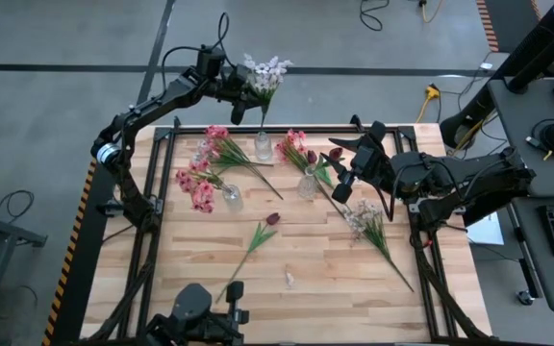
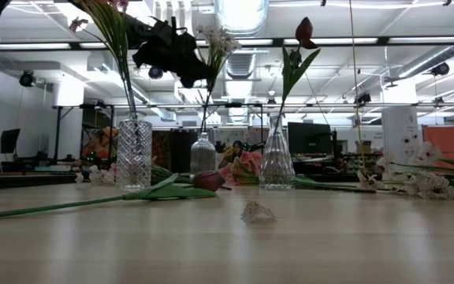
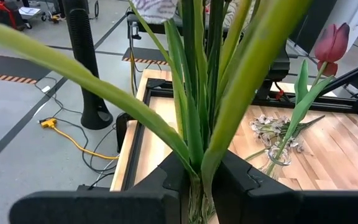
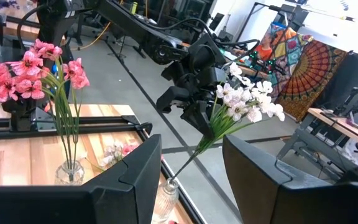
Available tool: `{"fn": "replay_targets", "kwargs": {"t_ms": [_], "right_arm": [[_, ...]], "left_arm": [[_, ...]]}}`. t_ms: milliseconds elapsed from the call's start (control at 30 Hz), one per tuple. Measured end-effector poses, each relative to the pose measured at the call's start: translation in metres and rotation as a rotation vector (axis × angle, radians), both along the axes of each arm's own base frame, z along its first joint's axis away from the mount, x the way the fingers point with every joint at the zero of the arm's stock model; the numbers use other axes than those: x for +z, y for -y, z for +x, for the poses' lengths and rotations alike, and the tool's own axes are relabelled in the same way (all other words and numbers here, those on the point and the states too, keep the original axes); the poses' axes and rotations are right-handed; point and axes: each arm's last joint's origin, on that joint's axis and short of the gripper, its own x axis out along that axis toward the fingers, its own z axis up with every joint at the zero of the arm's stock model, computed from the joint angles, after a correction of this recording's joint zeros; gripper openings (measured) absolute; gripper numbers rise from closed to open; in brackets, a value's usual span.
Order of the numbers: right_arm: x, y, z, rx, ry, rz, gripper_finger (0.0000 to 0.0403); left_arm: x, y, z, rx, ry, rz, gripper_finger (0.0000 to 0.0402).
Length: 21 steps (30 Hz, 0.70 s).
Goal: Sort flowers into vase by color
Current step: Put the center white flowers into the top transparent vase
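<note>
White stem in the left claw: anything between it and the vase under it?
Nothing visible. The left claw holds the white stem with its stalk already reaching into the vase neck; the pink flowers lie beside, not across.

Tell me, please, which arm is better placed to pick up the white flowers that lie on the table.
The right. The right gripper hangs open high above the white flowers on the table's right side. The left gripper is busy at the far edge, shut on a white-blossom stem above the middle vase.
</note>
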Motion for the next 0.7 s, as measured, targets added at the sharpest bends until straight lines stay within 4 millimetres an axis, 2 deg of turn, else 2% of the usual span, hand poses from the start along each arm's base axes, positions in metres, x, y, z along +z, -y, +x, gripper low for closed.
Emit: {"fn": "replay_targets", "kwargs": {"t_ms": [533,700], "right_arm": [[0.0,0.0,0.0,0.0,0.0,0.0,0.0164],[0.0,0.0,0.0,0.0,0.0,0.0,0.0164]], "left_arm": [[-0.0001,0.0001,0.0,-0.002,0.0,-0.005,0.0036],[-0.0008,0.0004,-0.0003,-0.002,-0.005,-0.014,0.0071]]}}
